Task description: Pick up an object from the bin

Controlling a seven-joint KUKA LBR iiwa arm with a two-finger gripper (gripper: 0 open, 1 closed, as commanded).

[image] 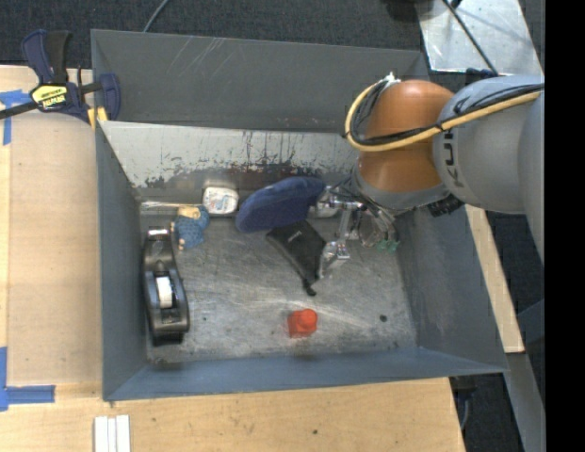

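Note:
My gripper (351,243) hangs low over the right middle of the bin, open, with nothing visible between its fingers. Its left fingertip (332,255) sits right at the edge of a black flat wedge-shaped thing (300,248) that lies slanted on the bin floor. Whether it touches it I cannot tell. A dark blue soft pouch (273,203) lies just behind and left of the black thing, partly over it. A small red block (302,322) rests near the front wall, below the gripper.
A black tape dispenser (164,290) with a white roll stands along the left wall. A small silver-white tin (219,199) and a blue-and-tan little toy (189,225) lie at the back left. The arm's orange cover looms over the right back corner.

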